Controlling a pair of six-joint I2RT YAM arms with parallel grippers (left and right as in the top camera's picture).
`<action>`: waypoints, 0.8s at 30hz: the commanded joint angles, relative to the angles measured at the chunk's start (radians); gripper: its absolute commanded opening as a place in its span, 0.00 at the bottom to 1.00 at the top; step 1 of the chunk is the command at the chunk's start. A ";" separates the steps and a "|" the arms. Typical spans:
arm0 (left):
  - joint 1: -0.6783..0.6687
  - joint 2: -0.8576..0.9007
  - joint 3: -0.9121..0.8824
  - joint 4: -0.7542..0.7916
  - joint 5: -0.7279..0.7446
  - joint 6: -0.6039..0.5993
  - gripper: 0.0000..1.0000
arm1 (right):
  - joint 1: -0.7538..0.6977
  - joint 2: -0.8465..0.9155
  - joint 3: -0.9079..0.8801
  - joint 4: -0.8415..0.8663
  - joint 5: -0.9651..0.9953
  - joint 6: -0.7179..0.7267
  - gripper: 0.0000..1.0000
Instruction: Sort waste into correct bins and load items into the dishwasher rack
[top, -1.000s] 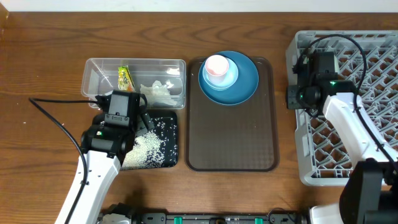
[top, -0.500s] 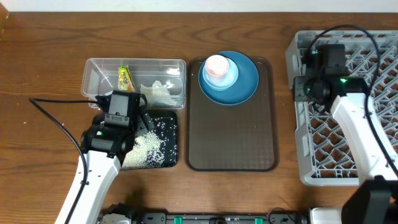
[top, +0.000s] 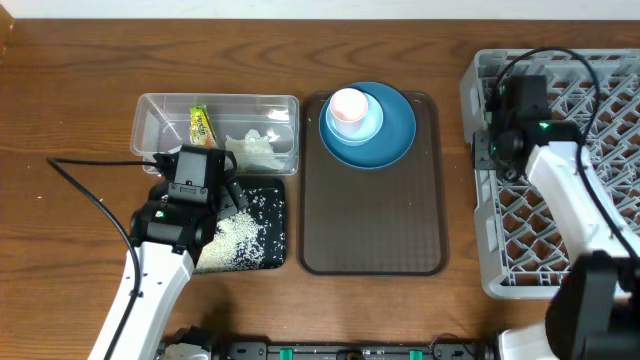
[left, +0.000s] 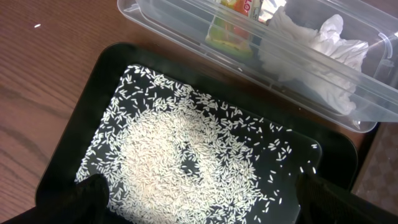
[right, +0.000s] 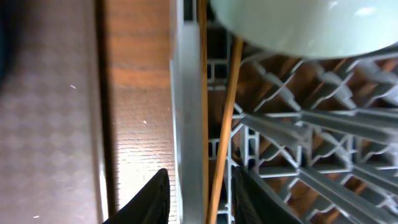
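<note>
Grey rack wall (right: 186, 112) and chopsticks (right: 224, 137) sit between the right claw's (right: 201, 180) jaws

Even bright light; blurred, soft right-wrist view.

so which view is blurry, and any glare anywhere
Right wrist view: soft all over, with the rack and chopsticks smeared and bright glare on the bowl. Left wrist view: rice sharp, pale reflections on the clear bin. Overhead view: evenly lit and sharp.
</note>
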 joint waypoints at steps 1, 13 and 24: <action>0.005 0.005 0.005 0.002 -0.008 0.005 0.98 | -0.009 0.029 -0.010 0.001 -0.024 -0.011 0.28; 0.005 0.005 0.005 0.002 -0.008 0.005 0.98 | -0.009 0.029 -0.010 0.034 -0.193 -0.065 0.08; 0.005 0.005 0.005 0.001 -0.008 0.005 0.98 | 0.027 0.029 -0.010 0.058 -0.241 -0.105 0.08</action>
